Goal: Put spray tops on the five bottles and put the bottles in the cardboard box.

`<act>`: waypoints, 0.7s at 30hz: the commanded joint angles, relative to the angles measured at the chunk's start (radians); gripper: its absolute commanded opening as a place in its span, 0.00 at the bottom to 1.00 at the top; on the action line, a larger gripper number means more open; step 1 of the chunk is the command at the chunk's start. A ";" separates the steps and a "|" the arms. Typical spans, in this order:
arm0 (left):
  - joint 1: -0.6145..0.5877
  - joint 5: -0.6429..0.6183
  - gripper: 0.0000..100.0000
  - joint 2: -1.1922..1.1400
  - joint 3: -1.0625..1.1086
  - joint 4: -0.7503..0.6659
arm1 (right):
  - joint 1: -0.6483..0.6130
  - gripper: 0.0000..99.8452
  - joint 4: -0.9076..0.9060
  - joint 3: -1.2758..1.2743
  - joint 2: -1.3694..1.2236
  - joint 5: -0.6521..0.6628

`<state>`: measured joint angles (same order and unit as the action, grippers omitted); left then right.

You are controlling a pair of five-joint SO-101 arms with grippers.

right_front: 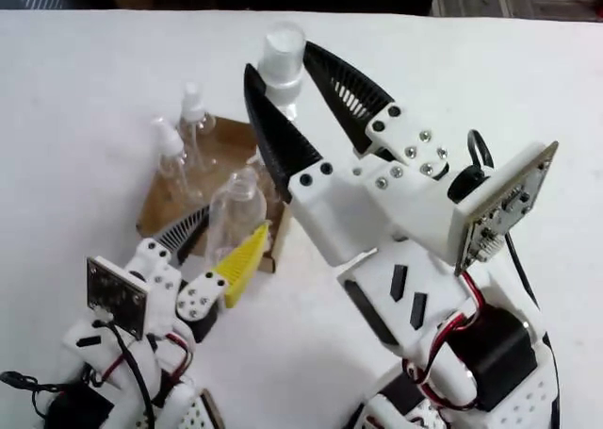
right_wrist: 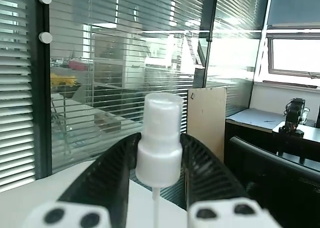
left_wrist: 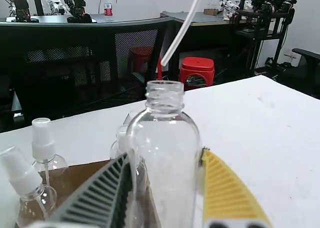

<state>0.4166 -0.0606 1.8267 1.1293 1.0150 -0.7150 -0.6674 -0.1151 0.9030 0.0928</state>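
1 white table [right_front: 85,80] carries 1 cardboard box [right_front: 226,146]. 2 robot hands are in view: 1 left hand [right_front: 236,219] and 1 right hand [right_front: 281,61].

5 clear bottles can be counted. 1 is an open bottle [right_front: 236,203] with no top, gripped by the left hand. 4 have tops on: capped bottle 1 [right_front: 195,132], capped bottle 2 [right_front: 171,165], and capped bottle 3 [left_wrist: 120,140] and capped bottle 4, both mostly hidden behind the open bottle.

5 white spray tops can be counted: 4 fitted on bottles and 1 loose spray top [right_front: 281,47], gripped by the right hand.
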 commanded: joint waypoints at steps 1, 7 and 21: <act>0.018 -0.008 0.02 0.005 0.002 -0.023 | -0.012 0.02 -0.010 0.006 0.013 0.005; 0.018 -0.008 0.02 0.005 0.003 -0.023 | -0.047 0.02 -0.058 0.005 0.012 0.005; 0.018 -0.008 0.02 0.005 0.003 -0.023 | -0.065 0.02 -0.053 -0.126 0.012 0.002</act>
<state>0.4166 -0.0606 1.8267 1.1293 1.0150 -0.7718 -0.7211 -0.2409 0.9014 0.0928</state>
